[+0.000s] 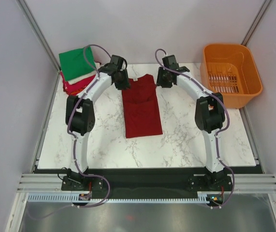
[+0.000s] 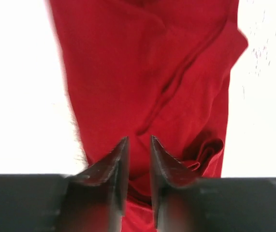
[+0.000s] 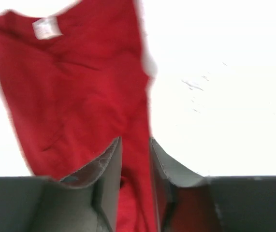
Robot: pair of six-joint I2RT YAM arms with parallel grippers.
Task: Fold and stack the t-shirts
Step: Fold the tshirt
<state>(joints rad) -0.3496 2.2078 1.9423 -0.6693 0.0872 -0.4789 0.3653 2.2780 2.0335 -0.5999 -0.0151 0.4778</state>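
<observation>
dark red t-shirt (image 1: 141, 108) mid-table (image 1: 191, 140), folded to a narrow strip, long axis near-far, collar at far end, left gripper (image 2: 138, 140) opening above far-left corner, right gripper (image 3: 135, 140) opening above far-right edge, folded stack (image 1: 77, 70) far-left corner

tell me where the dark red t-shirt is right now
In the top view, the dark red t-shirt lies mid-table, its far end between the left gripper and right gripper.

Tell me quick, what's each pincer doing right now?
Left pincer: opening above the dark red t-shirt.
Right pincer: opening above the same dark red t-shirt.
</observation>
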